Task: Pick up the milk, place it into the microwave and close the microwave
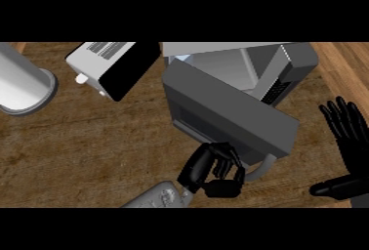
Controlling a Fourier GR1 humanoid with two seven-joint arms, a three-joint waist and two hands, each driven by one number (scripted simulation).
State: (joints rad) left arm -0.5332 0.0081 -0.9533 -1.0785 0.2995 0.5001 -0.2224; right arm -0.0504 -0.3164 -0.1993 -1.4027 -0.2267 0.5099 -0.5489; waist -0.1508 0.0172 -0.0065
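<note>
Fingers (pixel 216 158) of the left hand (pixel 209 172) are curled in tight with nothing visible inside them, knuckles at the lower edge of the microwave (pixel 296 63) door (pixel 223 112), just beside its pale handle (pixel 265 167). The right hand (pixel 349 146) rests at the view's right edge, fingers straight and up. No milk shows on the table (pixel 86 146); it is probably in the cavity, hidden behind the part-swung door, though I cannot tell. The door is stiff and hinged, so it should swing easily when pushed on its flat face near the handle side. A milk carton would be fairly light, with walls that give, and is best taken by its sides. Count: one microwave, one white appliance (pixel 97 56), one grey cylinder (pixel 22 83), two hands.
</note>
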